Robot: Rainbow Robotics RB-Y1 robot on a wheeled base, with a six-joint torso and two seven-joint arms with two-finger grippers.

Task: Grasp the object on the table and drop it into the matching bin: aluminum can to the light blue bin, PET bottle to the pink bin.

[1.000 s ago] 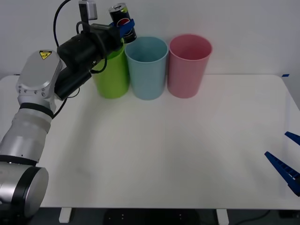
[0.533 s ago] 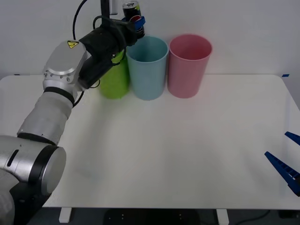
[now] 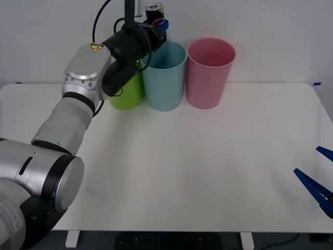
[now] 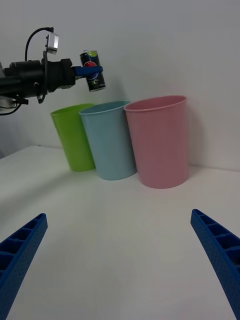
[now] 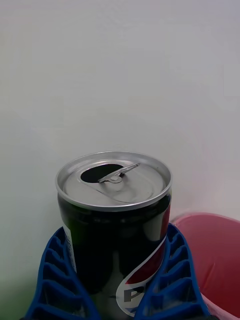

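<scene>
— Above the blue bin (image 3: 164,74), what is the left gripper (image 3: 158,26) holding?
— The can (image 3: 156,21), clamped between its blue fingers (image 5: 55,272) and lifted clear of the table (image 3: 197,166). It hangs over the bin's left rim, roughly upright, long axis near vertical with a slight tilt, silver top up and its opening showing in the left wrist view.
— And the bins?
— Three in a row at the far edge: green (image 3: 127,88), blue, pink (image 3: 209,72), standing just beside one another. The open mouths of the blue and pink ones show bare inner walls — the bottoms can't be seen.
— The right gripper (image 3: 317,182)?
— Low at the table's near right corner, well apart from the bins, fingers spread wide, holding nothing.
</scene>
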